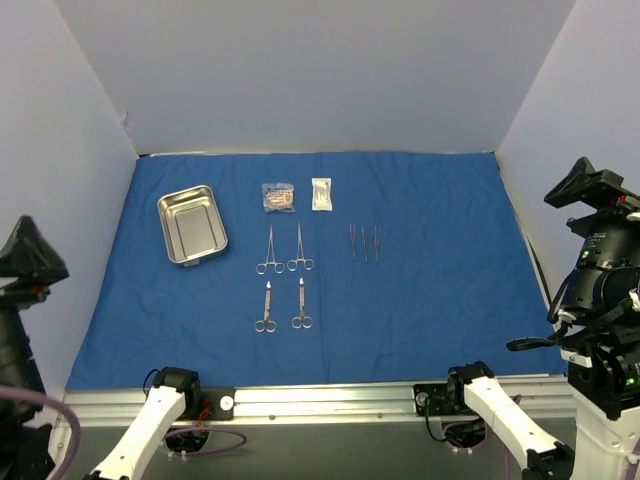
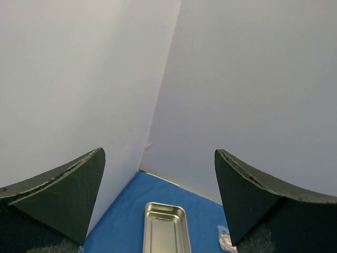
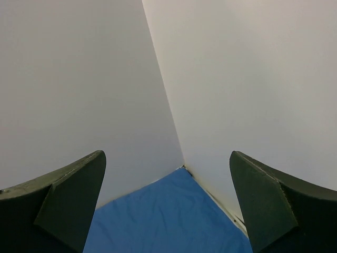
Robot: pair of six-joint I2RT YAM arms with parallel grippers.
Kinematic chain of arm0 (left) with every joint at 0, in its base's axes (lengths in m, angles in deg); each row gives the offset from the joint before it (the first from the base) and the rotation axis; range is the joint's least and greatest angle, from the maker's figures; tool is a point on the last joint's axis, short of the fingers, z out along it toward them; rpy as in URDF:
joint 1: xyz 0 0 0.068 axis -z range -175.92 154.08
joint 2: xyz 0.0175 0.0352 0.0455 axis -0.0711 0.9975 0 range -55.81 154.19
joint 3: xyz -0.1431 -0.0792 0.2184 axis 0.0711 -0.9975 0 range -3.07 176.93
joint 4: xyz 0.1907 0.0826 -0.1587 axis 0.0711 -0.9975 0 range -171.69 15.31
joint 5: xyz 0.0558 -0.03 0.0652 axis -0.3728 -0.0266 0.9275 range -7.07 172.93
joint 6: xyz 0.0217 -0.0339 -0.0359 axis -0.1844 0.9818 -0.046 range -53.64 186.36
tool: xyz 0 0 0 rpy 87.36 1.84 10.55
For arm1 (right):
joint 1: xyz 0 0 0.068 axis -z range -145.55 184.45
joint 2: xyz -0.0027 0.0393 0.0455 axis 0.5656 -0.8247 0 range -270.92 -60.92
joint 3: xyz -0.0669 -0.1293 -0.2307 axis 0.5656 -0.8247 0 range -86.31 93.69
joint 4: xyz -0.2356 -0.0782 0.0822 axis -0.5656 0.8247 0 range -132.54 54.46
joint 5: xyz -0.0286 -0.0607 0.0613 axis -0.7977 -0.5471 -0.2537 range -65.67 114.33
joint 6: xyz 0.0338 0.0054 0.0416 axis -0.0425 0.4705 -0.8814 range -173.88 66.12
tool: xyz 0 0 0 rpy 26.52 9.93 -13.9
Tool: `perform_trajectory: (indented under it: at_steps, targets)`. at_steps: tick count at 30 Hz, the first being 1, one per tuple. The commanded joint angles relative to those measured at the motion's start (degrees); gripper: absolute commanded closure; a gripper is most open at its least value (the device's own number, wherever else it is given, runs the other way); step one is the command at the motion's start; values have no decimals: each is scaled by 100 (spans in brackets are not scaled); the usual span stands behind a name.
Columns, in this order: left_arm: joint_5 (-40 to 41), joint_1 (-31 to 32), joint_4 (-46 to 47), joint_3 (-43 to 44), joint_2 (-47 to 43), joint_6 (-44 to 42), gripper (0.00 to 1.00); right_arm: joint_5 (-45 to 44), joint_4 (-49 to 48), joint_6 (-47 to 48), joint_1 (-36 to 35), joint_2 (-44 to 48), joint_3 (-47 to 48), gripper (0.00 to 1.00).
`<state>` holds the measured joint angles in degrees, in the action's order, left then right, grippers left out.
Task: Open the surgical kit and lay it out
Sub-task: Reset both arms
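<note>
Top external, blue cloth [image 1: 430,300], shiny rectangular steel tray [image 1: 192,228], left pincer [image 2: 158,151] and right pincer [image 3: 167,153] agape, empty.

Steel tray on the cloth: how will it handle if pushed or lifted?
The steel tray looks formed metal, probably stiff. Empty and shallow, so likely light, unlikely to tip. Shiny walls may slip; pushing could wrinkle the blue cloth.

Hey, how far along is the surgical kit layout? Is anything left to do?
Done: the blue cloth wrap lies spread flat, with the steel tray, two clear packets, four scissor-like instruments and three tweezers set out separately on it. In hand: nothing; the left gripper and right gripper are open and empty, off to the sides. Left: nothing obvious.
</note>
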<state>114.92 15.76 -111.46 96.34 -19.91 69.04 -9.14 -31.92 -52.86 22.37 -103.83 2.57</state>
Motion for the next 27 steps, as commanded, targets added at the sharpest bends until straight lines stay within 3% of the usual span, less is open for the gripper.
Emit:
perform_trajectory:
  at_steps: [1,18,27]
  targets:
    - [387,36,346,-212,-258,-531,6,-300,-393,320,-14,143,-239,0]
    - [1573,422,1216,-792,-926,-663,6,-379,-762,715,-102,583,-565,0]
    - [1591,554,1348,-933,-988,-549,6,-248,-789,786,-163,539,-556,0]
